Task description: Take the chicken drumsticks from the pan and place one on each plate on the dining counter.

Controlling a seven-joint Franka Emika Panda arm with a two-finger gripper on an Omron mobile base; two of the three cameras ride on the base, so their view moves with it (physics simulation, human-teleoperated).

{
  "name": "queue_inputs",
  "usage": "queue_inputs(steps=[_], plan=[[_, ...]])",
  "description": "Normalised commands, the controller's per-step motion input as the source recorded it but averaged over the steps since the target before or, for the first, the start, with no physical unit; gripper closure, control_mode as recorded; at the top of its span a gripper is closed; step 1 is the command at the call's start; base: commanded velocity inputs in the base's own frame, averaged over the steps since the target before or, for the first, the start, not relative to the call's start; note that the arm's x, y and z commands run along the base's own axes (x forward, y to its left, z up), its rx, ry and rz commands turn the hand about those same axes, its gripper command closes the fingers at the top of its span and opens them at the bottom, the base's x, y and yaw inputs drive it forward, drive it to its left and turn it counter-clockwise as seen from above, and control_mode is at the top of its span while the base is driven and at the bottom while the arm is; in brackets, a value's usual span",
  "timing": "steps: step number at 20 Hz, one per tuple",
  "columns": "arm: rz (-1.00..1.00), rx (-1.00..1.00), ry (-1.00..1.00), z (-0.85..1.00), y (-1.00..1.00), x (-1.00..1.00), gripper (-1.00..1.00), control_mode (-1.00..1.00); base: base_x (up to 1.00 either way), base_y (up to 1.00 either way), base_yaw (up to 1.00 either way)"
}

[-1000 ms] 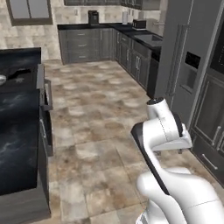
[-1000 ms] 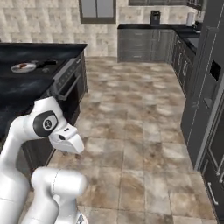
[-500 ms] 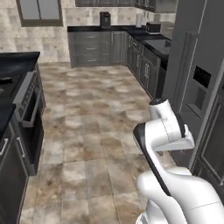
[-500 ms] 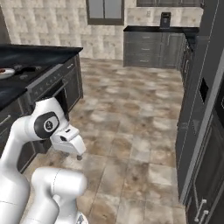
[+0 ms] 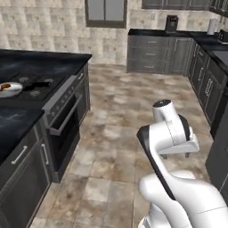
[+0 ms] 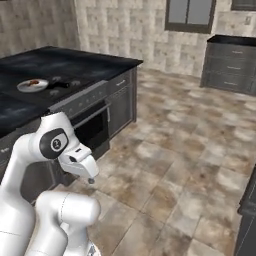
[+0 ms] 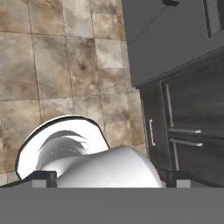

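Brown stone tiles cover the kitchen floor, with grey cabinets along the far wall to the right of a window; no brand, label or writing can be read anywhere. At the left stands a black marble desk veined in white, carrying a built-in stove with an oven beneath. On the stove's burner top, toward the desk's left edge, sits the pan, round, shallow and light grey, its black handle pointing away to the right. Inside it lies something small and reddish-brown, the chicken drumsticks, too small to count. The fingers are spread wide apart over the floor beside dark cabinet doors, grasping nothing.
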Motion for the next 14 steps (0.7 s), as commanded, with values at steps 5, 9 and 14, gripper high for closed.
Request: queue_inputs(steps=[5,9,14], plan=[[0.00,0.00,0.00,0.00,0.00,0.00,-1.00,1.00,1.00,-0.52,0.58],[0.00,0.00,0.00,0.00,0.00,0.00,-1.00,1.00,0.99,-0.49,0.52],[0.00,0.00,0.00,0.00,0.00,0.00,-1.00,1.00,0.89,-0.44,0.46]])
